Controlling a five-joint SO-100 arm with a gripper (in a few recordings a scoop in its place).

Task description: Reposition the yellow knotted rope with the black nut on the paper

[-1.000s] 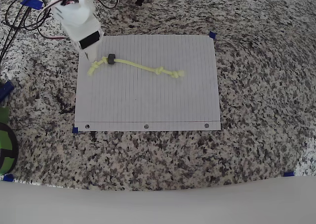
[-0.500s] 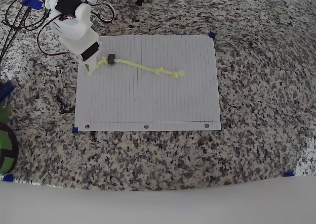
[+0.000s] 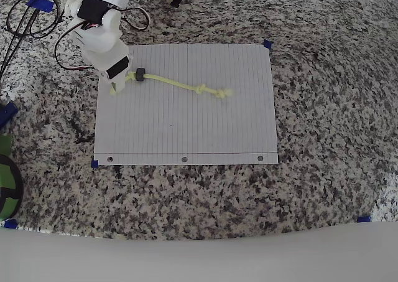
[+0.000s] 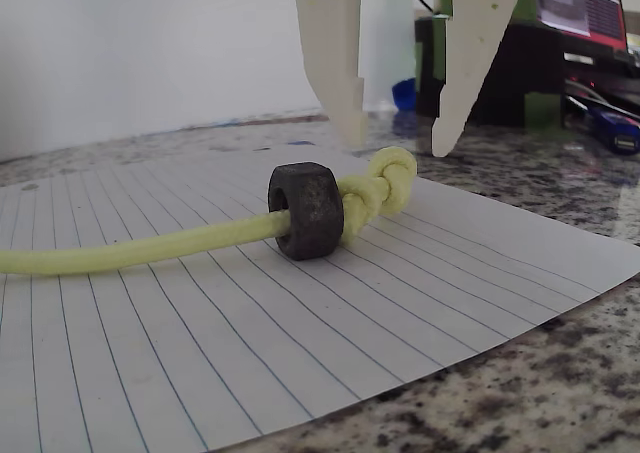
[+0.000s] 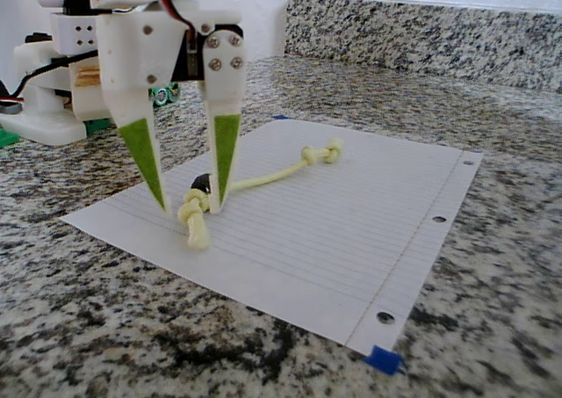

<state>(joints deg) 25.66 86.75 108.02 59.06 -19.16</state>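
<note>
Jaws stand open, moderately wide, holding nothing: the white two-finger gripper (image 5: 188, 206) straddles the knotted end of the thin pale yellow-green knotted rope (image 5: 263, 179), tips down near the white lined notebook paper (image 5: 369, 240), one green-faced finger (image 5: 145, 156) on each side of the knot. Whether the tips touch the sheet, cannot tell.

Overhead, rope (image 3: 177, 83) lies across the paper's (image 3: 186, 126) upper half, running from about 10 o'clock of the sheet toward its centre, second knot at the inner end. Small dark ring-shaped black nut (image 3: 140, 76) sits threaded on the cord just beside the outer knot, at 10 o'clock, right next to the gripper (image 3: 118, 83).

Handling, as a guess: cord is soft, limp and light, will drape and drag, not hold shape; nut is hard, heavier and free to slide until a knot stops it. Best grip is likely the knot beside the nut: bulkier, less slippery than bare cord. Paper is thin and loose-looking except for blue tape at corners; dragging could shift it.

Wrist view gives the close detail: nut (image 4: 306, 210) pressed against the knot, rope (image 4: 150, 245) passing through it, fingertips (image 4: 345, 113) above and behind the knot. Overhead gives the full rope layout; fixed view shows the straddle.
</note>
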